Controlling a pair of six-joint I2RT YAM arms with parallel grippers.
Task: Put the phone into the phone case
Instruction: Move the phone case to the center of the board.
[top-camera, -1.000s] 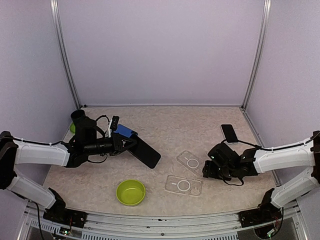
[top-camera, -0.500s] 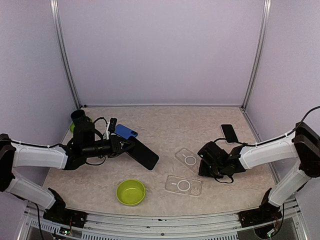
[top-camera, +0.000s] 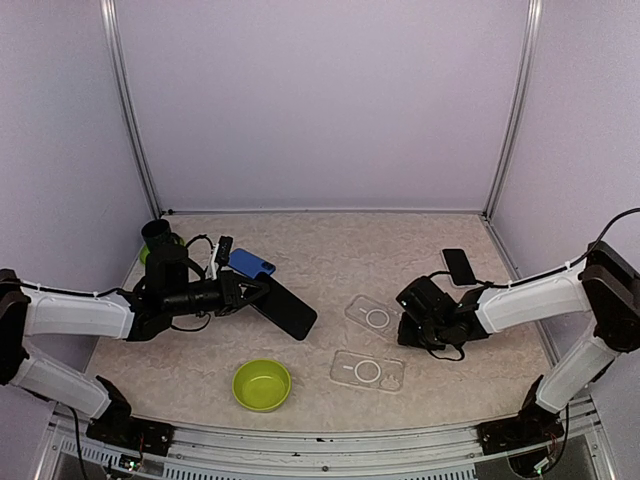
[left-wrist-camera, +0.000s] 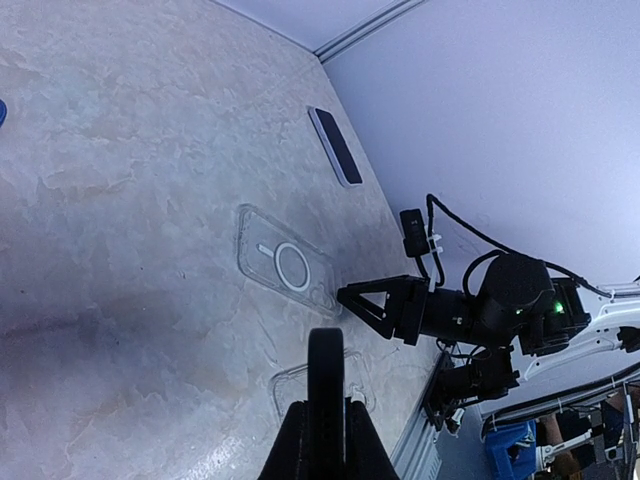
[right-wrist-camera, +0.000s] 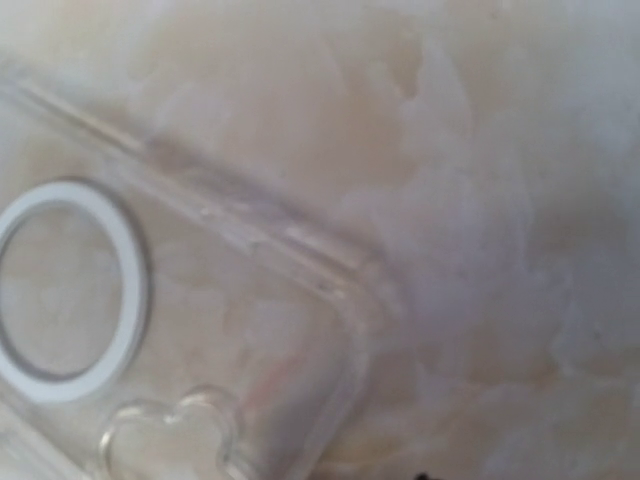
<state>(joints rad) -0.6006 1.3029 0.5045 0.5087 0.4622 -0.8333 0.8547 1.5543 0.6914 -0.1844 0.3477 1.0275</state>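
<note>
My left gripper (top-camera: 258, 292) is shut on a black phone (top-camera: 285, 307), which it holds tilted above the table at the left. In the left wrist view the phone (left-wrist-camera: 326, 380) shows edge-on between the two fingers (left-wrist-camera: 295, 435). Two clear phone cases lie flat on the table: one (top-camera: 375, 318) further back and one (top-camera: 367, 370) nearer the front. My right gripper (top-camera: 408, 325) sits low at the right end of the back case (left-wrist-camera: 285, 265). The right wrist view is filled by that case's corner (right-wrist-camera: 150, 300), and its own fingers are out of frame.
A second black phone (top-camera: 459, 266) lies at the back right. A blue phone (top-camera: 250, 263) lies behind my left gripper. A green bowl (top-camera: 262, 384) stands near the front edge, and a black cup (top-camera: 157, 235) stands at the back left.
My right gripper has slid left and slightly back, up to the end of the back case. The left gripper with the phone has barely shifted.
</note>
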